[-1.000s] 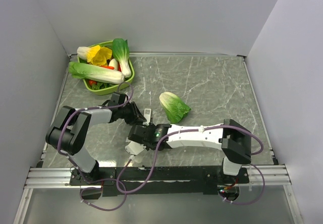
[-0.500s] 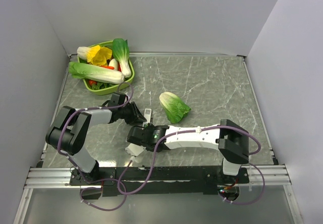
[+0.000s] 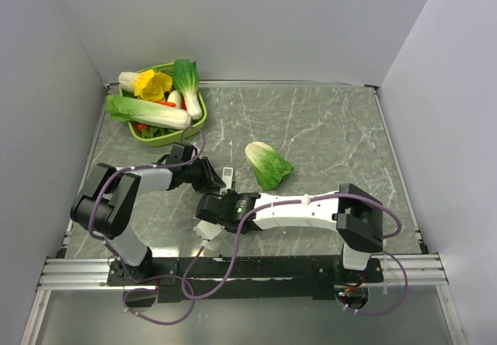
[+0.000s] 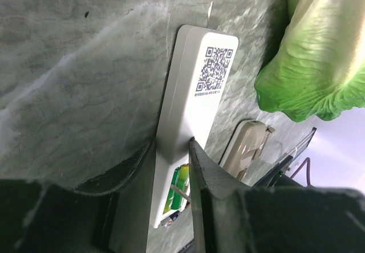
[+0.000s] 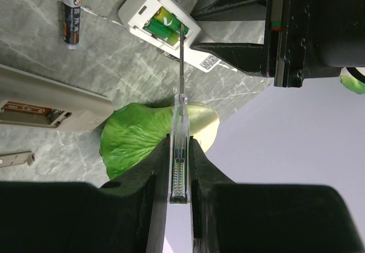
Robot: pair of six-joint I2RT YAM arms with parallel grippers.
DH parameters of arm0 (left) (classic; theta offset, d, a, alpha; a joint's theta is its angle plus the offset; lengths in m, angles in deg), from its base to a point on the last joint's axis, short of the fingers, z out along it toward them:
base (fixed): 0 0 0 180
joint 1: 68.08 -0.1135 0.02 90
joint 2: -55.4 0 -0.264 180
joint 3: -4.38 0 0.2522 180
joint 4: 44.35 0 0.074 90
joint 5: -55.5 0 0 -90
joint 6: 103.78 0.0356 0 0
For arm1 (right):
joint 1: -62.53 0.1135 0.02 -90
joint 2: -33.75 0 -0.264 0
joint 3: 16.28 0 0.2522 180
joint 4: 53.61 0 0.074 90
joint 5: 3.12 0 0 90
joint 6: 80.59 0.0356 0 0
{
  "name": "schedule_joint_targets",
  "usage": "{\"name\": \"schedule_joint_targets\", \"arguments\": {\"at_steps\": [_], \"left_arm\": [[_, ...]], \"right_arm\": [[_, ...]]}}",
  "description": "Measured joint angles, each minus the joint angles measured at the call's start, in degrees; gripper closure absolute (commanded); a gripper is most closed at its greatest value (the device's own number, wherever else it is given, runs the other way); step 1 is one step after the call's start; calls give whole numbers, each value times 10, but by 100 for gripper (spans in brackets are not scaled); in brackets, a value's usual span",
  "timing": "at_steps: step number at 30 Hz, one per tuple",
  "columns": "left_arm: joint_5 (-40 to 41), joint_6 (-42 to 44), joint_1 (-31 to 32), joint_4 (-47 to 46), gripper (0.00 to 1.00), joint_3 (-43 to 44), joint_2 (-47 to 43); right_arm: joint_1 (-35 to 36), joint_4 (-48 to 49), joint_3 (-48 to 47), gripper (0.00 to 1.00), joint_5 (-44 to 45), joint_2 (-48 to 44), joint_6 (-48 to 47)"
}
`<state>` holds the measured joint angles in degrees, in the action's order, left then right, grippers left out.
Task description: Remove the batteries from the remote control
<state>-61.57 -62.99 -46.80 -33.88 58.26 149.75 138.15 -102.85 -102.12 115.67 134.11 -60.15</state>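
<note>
Just ahead of the right gripper (image 5: 178, 167), pinching a slim screwdriver (image 5: 179, 113) whose tip reaches the green batteries (image 5: 162, 22), the remote control (image 4: 194, 122) lies slantwise on the tabletop (image 5: 85, 82), its sides clamped by the left gripper (image 4: 171, 156), long axis pointing away.

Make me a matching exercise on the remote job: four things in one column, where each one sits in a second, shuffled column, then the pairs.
Things
1. white remote control
2. loose dark battery
3. green batteries
4. clear-handled screwdriver

Places
A. lying on the table, outside any compartment
B. gripped in the right tool
C. clamped in the left tool
D. seated in the open battery compartment

Pairs: 1-C, 2-A, 3-D, 4-B
</note>
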Motion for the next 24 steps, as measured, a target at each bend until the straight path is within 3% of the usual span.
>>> {"name": "schedule_joint_targets", "arguments": {"at_steps": [24], "left_arm": [[0,-1,2,-4,67,-2,0]], "right_arm": [[10,-13,2,100,17,-3,-6]]}}
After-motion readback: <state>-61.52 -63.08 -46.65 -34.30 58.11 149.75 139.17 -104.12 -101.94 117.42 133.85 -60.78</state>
